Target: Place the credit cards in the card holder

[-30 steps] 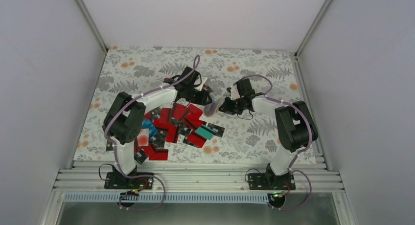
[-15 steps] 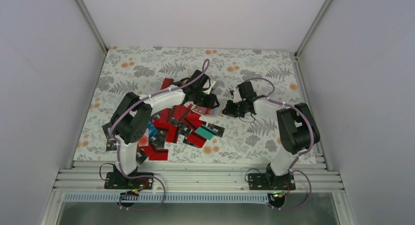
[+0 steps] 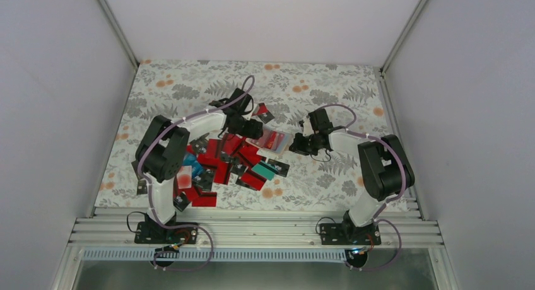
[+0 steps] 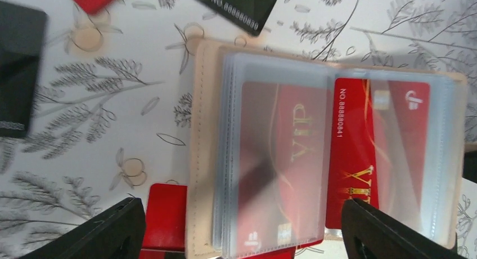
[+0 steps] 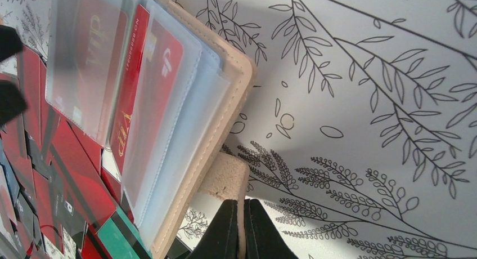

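I am seeing the floral worktop point(image 3: 183, 88) carrying a heap of credit cards point(image 3: 217, 164) and, at the heap's far right edge, the card holder point(image 3: 272, 139) lying open.
Red cards are showing through its clear sleeves point(image 4: 281, 157). My right end effector point(image 5: 237, 225) is clamping the holder's beige tab point(image 5: 225, 177), fingers pressed together on it; my left end effector point(image 4: 241, 208) is hovering over the open sleeves with its fingers spread wide apart.

left arm point(image 3: 195, 121) bending inward, left tool point(image 4: 241, 214) hovering with fingers spread, right arm point(image 3: 350, 139) reaching inward, right tool point(image 5: 241, 208) pinching card holder point(image 5: 239, 84) tab
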`<state>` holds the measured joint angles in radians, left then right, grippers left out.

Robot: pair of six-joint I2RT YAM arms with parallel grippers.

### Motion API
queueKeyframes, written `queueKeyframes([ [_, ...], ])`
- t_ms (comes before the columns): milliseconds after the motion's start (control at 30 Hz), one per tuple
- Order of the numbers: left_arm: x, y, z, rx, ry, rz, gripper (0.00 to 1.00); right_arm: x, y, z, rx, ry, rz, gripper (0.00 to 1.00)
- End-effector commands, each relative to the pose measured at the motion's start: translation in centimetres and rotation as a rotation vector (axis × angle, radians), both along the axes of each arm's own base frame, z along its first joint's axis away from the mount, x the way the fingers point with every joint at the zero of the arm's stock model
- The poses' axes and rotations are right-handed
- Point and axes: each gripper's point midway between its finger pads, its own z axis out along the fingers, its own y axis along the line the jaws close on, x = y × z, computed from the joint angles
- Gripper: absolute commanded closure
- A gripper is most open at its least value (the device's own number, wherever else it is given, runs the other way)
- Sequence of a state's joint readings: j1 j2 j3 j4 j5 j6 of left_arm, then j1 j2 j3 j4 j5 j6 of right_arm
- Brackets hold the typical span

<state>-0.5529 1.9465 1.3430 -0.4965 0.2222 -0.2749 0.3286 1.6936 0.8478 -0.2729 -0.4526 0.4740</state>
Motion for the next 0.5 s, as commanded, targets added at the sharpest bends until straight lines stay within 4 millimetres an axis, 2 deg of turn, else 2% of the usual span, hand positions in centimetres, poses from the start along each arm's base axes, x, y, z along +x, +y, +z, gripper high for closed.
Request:
queueKeyframes([
  [0, -0.8, 0.0, -2.3, 0.025, 0.054, -0.042, 0.10, 0.4, -0.1, 0.2, 0.001, -0.022, -0.002, 0.96],
  [100, -1.2, -0.1, -3.1, -0.013, 0.089, -0.051, 0.06, 0.4, -0.2, 0.1, -0.003, -0.022, -0.002, 0.96],
  [267, -2.0, -1.0, -3.7, -0.088, 0.140, -0.071, 0.05, 0.5, -0.1, 0.1, 0.000, -0.020, -0.001, 0.95],
  [467, -3.1, -3.3, -1.8, -0.268, 0.168, -0.132, 0.06, 0.9, 0.2, 0.2, 0.006, -0.021, 0.001, 0.95],
])
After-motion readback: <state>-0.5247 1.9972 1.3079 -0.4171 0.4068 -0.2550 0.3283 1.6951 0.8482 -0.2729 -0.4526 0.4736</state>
